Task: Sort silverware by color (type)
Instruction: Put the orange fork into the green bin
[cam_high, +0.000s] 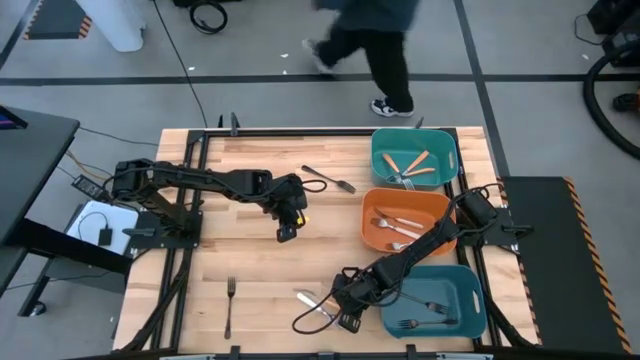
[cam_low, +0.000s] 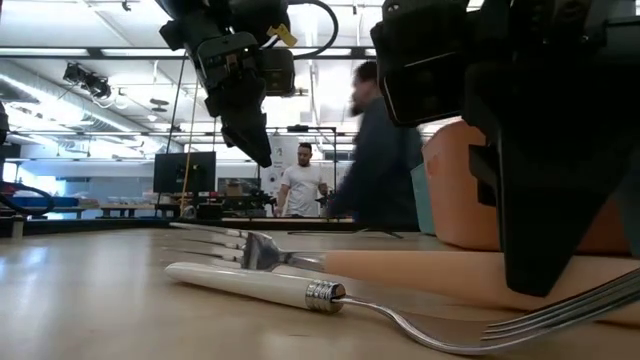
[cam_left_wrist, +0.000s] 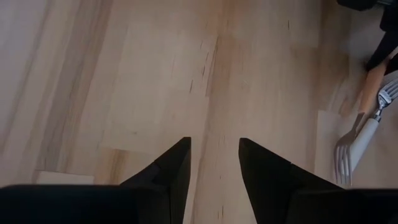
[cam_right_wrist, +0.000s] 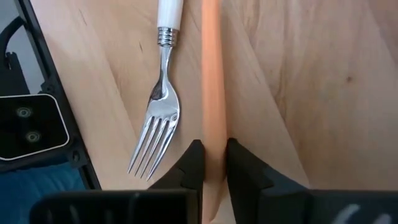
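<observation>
My right gripper (cam_high: 347, 318) is near the table's front edge, shut on an orange-handled fork (cam_right_wrist: 211, 93). A white-handled fork (cam_right_wrist: 163, 93) lies flat on the wood right beside that fork. My left gripper (cam_high: 287, 232) hangs open and empty above the middle of the table; it also shows in its own wrist view (cam_left_wrist: 214, 162). One dark metal fork (cam_high: 330, 181) lies toward the far edge. Another dark fork (cam_high: 229, 303) lies near the front left. My right gripper pinches the orange handle (cam_right_wrist: 211, 134) between its two fingers (cam_right_wrist: 194, 167). The fingers come from above, pointing down, one on each long side of the handle. The handle runs level and low over the wood (cam_low: 420, 275); I cannot tell whether it is lifted clear.
Three bins stand along the right side. The far teal bin (cam_high: 445, 150) holds orange-handled forks, the middle orange bin (cam_high: 372, 215) holds white-handled forks, and the near teal bin (cam_high: 470, 290) holds dark forks. A person (cam_high: 370, 40) walks beyond the far edge.
</observation>
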